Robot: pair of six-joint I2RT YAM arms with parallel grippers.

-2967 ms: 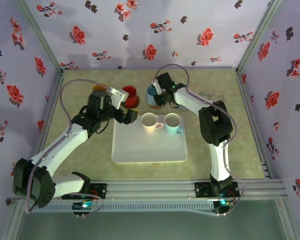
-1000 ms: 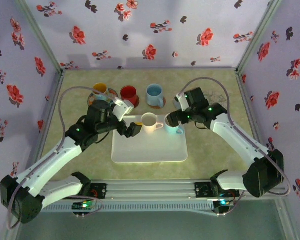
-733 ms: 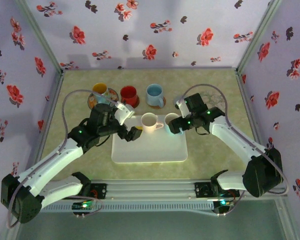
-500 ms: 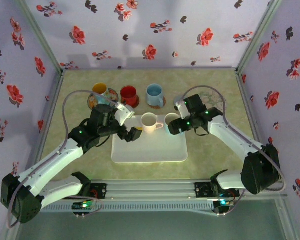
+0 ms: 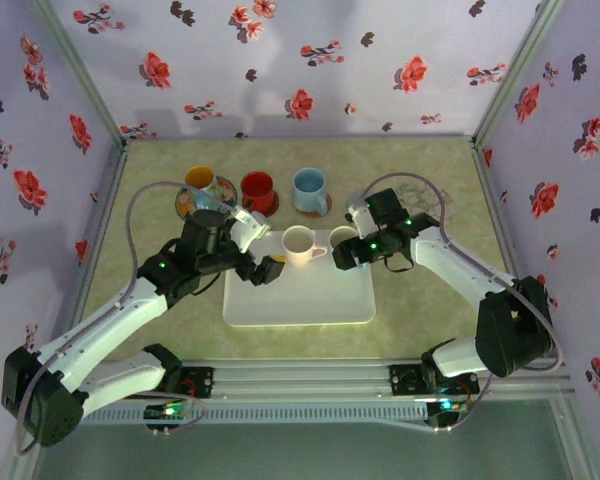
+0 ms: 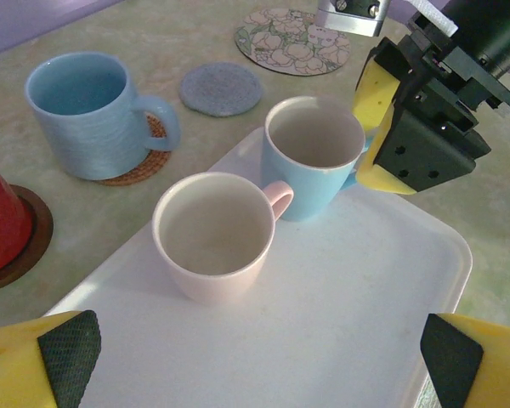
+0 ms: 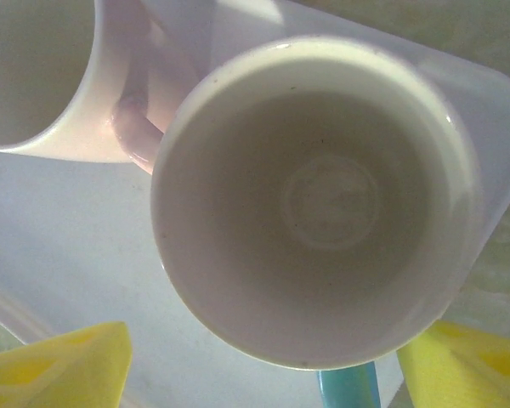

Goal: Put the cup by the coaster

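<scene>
Two cups stand on the white tray (image 5: 300, 300): a pink cup (image 5: 299, 243) and, to its right, a light-blue cup (image 5: 341, 237) with a white inside. My right gripper (image 5: 349, 256) is open right at the light-blue cup (image 7: 314, 195). Its yellow fingers (image 7: 59, 365) stand on either side of the blue handle (image 7: 348, 387), well apart from it. My left gripper (image 5: 264, 267) hovers open over the tray's left part (image 6: 323, 297), near the pink cup (image 6: 214, 234). A bare grey coaster (image 6: 221, 87) and a floral coaster (image 6: 293, 28) lie behind the tray.
At the back, a yellow cup (image 5: 200, 180), a red cup (image 5: 257, 187) and a blue cup (image 5: 308, 186) each stand on a coaster. The floral coaster (image 5: 420, 190) lies at the back right. Flowered walls close in the table.
My right gripper has moved in from the back and come to the light-blue cup, its fingers now around the handle. My left gripper shifted slightly over the tray.
</scene>
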